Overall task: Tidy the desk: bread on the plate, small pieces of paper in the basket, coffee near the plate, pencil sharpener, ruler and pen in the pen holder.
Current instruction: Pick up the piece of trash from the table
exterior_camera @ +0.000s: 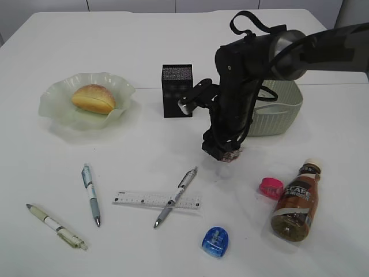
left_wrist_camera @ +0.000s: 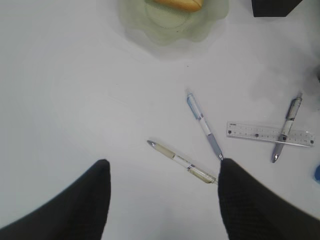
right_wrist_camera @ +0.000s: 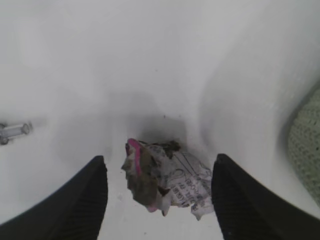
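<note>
Currently, your desk (exterior_camera: pixel 173 34) carries the following. Bread (exterior_camera: pixel 93 98): lying in the plate (exterior_camera: pixel 60 107) at far left. Pen holder (exterior_camera: pixel 176 90): upright near the centre, just left of your right arm. Basket (exterior_camera: pixel 279 112): right of the pen holder, partly hidden behind that arm. Crumpled paper (right_wrist_camera: pixel 167 177): on the tabletop in front of the basket, printed and smeared with pink; your right gripper (right_wrist_camera: pixel 159 192) stands over it with fingers closed on either side, gripping it. Ruler (exterior_camera: pixel 157 201): flat near the front centre, with a grey pen (exterior_camera: pixel 176 197) lying across its right part. Blue-grey pen (exterior_camera: pixel 91 194) and cream pen (exterior_camera: pixel 56 225): front left, apart from each other. Blue pencil sharpener (exterior_camera: pixel 215 242): front, right of the ruler. Pink pencil sharpener (exterior_camera: pixel 271 187): just beside the coffee (exterior_camera: pixel 296 202), which stands at front right, well apart from the plate. Your left gripper (left_wrist_camera: pixel 162 200): released, spread wide above the cream pen, holding nothing.
</note>
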